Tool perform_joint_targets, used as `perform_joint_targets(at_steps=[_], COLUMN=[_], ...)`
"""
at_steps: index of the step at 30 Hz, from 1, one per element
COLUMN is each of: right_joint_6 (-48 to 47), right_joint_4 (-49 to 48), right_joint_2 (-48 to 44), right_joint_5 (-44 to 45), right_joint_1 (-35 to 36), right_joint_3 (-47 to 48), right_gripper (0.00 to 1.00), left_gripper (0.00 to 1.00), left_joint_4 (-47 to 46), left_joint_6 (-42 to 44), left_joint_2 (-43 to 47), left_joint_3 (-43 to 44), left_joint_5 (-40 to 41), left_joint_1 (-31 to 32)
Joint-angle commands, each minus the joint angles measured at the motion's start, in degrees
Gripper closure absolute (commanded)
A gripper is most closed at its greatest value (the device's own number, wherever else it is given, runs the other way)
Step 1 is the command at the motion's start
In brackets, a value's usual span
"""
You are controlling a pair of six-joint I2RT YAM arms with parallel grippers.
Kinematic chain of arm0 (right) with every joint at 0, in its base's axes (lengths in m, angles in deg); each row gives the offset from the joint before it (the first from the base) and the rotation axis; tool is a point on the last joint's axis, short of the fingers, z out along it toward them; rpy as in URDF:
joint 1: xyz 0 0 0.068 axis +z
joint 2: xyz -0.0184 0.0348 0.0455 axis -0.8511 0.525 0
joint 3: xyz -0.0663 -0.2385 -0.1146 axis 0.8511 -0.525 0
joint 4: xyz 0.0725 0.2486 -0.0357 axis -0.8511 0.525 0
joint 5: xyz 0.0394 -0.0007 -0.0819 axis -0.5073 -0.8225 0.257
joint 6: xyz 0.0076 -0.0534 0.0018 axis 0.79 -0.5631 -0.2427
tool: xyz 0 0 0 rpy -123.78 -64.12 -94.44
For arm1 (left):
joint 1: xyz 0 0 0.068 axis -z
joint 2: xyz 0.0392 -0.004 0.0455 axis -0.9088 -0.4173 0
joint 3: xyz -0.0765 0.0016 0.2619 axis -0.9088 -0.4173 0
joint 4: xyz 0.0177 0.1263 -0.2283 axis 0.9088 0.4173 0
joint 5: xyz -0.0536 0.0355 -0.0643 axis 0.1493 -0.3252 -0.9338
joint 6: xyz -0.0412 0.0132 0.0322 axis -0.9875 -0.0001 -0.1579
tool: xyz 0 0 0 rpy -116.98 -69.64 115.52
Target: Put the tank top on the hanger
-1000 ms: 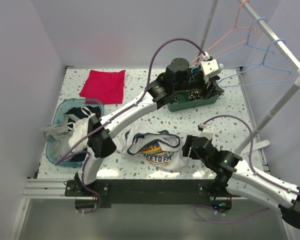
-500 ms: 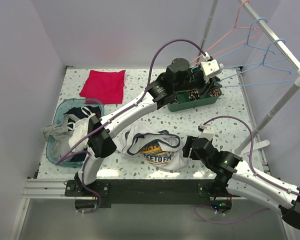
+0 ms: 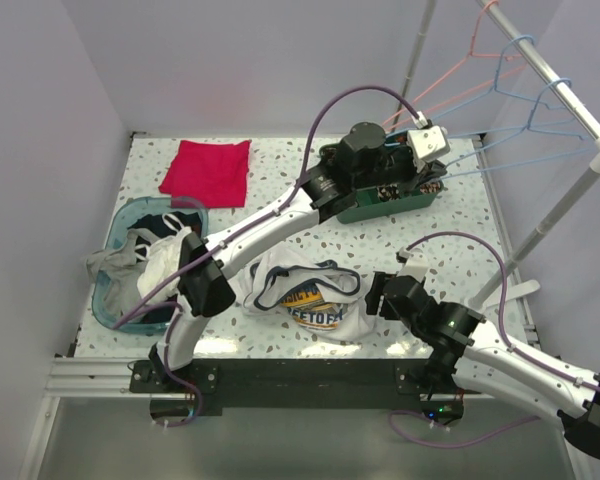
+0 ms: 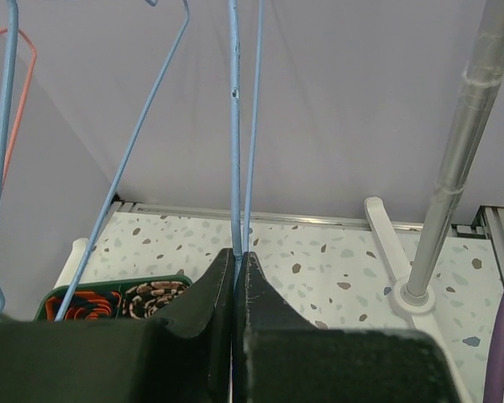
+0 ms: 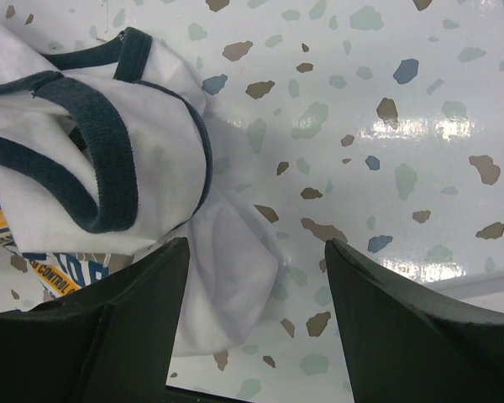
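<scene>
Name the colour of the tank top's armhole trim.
Navy on the white tank top; right wrist view shows it best.

The hanger is cut off by the top edge, the tank top by the left.

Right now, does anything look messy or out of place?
The tank top lies crumpled in a heap rather than flat, and clothes spill over the rim of the blue bin on the left.

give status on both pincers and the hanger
Left pincer shut on hanger. Right pincer open over tank top edge. Other hangers crowd close.
</scene>
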Motion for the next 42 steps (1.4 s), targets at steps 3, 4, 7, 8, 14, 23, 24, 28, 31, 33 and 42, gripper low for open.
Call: perform_joint_targets(at_steps=[3, 4, 7, 8, 14, 23, 24, 28, 31, 33, 42], right_joint_6=[-0.23, -0.23, -0.31, -0.31, -0.49, -1.28, -1.19, -1.46, -1.98, -2.51, -4.71], right_joint_4=[-0.19, -0.28, -0.28, -0.45, -0.46, -0.54, -0.54, -0.81, -0.9, -0.72, 1.3], right_joint_2=[0.01, 0.01, 0.01, 0.1, 0.28, 0.36, 0.45, 1.42, 1.6, 1.51, 0.37], right_joint_5=[1.61, 1.7, 1.79, 1.79, 1.88, 2.58, 2.58, 2.84, 2.75, 2.67, 0.74], right_joint_1=[0.11, 0.11, 0.11, 0.11, 0.2, 0.11, 0.11, 0.11, 0.11, 0.11, 0.11], right_joint_3=[2.34, 2.43, 2.52, 2.52, 2.69, 3.48, 3.57, 4.1, 4.62, 5.24, 7.96], right_gripper=[0.3, 0.3, 0.3, 0.3, 0.3, 0.3, 0.3, 0.3, 0.29, 0.27, 0.18], left_gripper=[1.0, 1.0, 1.0, 1.0, 1.0, 1.0, 1.0, 1.0, 1.0, 1.0, 1.0], left_joint_4=[-9.11, -9.82, -12.28, -12.64, -11.5, -12.29, -12.64, -11.76, -10.8, -10.35, -11.67], left_joint_6=[-0.5, -0.68, -1.38, -1.38, -0.59, 1.52, 1.87, 2.66, 3.19, 3.28, 1.0], left_joint_2=[1.45, 1.98, 3.12, 3.39, 5.58, 13.31, 14.45, 16.74, 18.59, 20.52, 32.29], left_joint_3=[0.82, 0.55, -0.15, -0.15, -1.37, -11.12, -11.83, -14.04, -16.4, -19.13, -36.43], left_joint_5=[4.37, 4.73, 5.79, 5.87, 6.14, 7.11, 7.19, 7.98, 8.42, 8.6, 12.63], left_joint_1=[1.23, 1.23, 1.14, 1.14, 1.23, 1.14, 1.14, 1.05, 0.96, 1.05, 0.7])
